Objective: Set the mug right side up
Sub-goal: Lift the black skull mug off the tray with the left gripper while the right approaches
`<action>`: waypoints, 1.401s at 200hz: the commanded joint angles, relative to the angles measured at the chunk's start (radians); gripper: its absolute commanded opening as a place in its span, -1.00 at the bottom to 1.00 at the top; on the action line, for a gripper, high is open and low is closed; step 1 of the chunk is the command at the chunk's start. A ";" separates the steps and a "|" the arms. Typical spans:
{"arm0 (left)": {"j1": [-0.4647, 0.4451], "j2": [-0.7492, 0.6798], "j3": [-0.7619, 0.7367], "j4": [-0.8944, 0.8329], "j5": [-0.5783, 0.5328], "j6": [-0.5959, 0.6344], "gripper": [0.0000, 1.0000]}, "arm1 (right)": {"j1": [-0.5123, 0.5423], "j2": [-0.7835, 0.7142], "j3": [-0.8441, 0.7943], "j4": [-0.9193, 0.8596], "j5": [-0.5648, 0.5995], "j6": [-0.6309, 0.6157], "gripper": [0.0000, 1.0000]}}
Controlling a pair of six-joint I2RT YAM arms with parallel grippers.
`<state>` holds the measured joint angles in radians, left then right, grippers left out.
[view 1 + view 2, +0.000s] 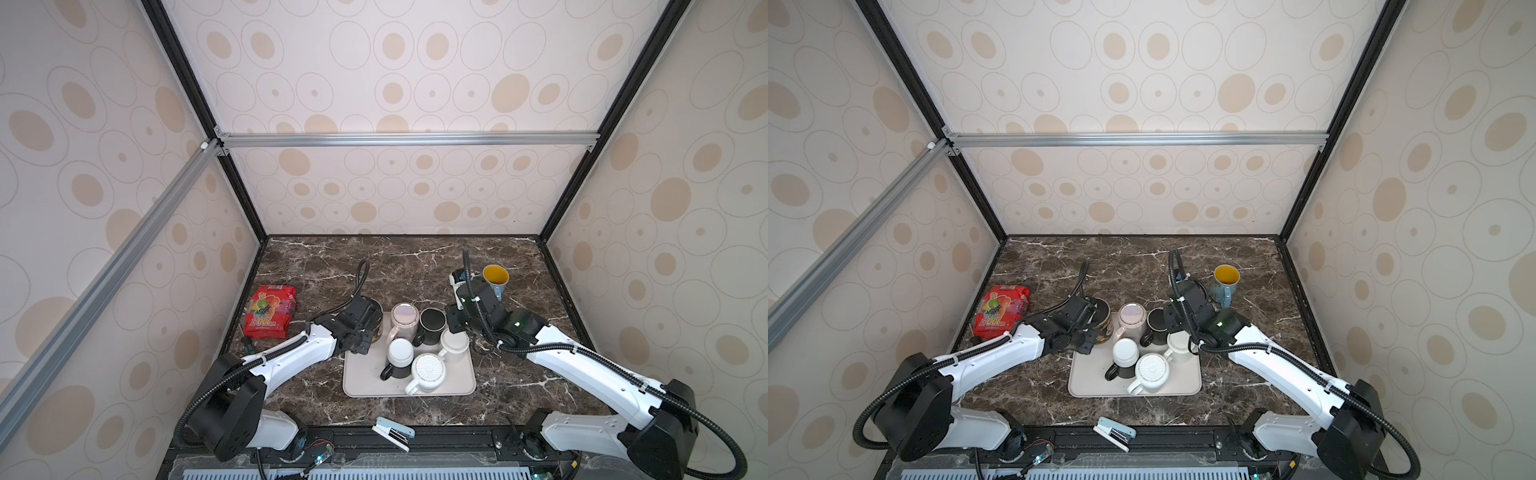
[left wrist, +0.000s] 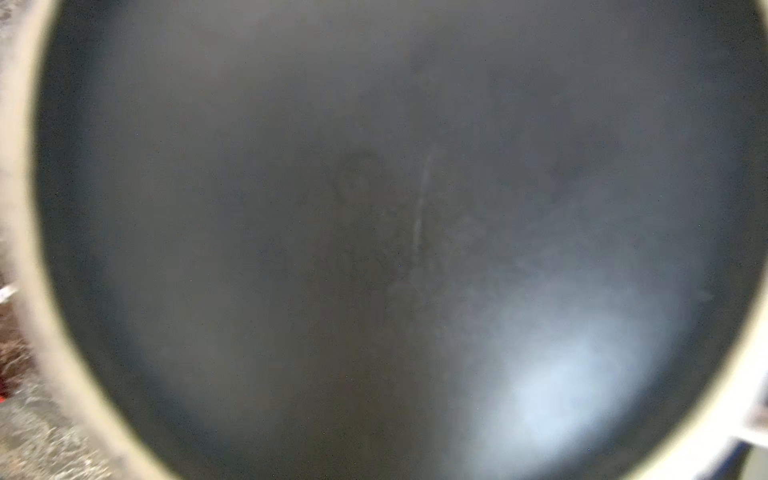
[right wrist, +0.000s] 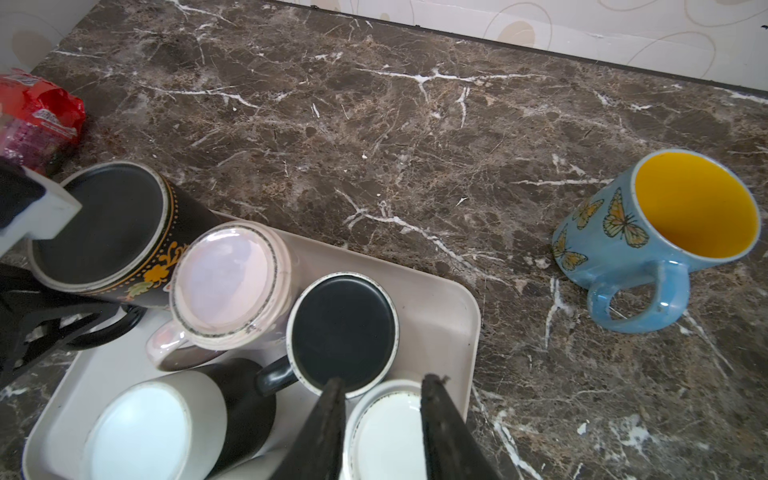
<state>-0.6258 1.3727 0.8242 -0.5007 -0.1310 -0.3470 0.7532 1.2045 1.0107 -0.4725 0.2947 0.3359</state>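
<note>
**A:** Item: black floral mug (image 3: 108, 224), base up, at the far left corner of the tray (image 1: 415, 390). Held?

**B:** Left gripper (image 1: 360, 337): jaws together, apparently clamped on its handle. Right gripper (image 3: 385, 384): jaws apart, empty, over the tray's right edge.

**A:** Step?

**B:** Judged: grasp stage. Next calls for lifting it clear of the pink mug (image 3: 224, 278), inverting it, and setting it on the bare desk (image 1: 415, 266).

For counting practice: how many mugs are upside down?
6. On the tray: pink mug, black mug, white mug, black-and-white mug, ribbed white mug. At its corner: black floral mug. None hidden.
</note>
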 commanded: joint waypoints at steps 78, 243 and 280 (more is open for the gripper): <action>-0.027 -0.233 0.305 -0.093 -0.029 0.016 -1.00 | 0.060 -0.052 0.070 -0.019 -0.078 0.039 -0.32; 0.076 -0.293 0.099 1.148 0.703 -0.585 -1.00 | -0.005 -0.407 -0.361 0.700 -0.318 0.260 -0.15; 0.103 -0.230 0.072 1.403 0.804 -0.783 -1.00 | -0.058 -0.412 -0.385 0.856 -0.474 0.340 -0.17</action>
<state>-0.5365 1.1477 0.8585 0.4416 0.5423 -0.9474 0.7223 0.7925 0.6353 0.2016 -0.0383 0.5972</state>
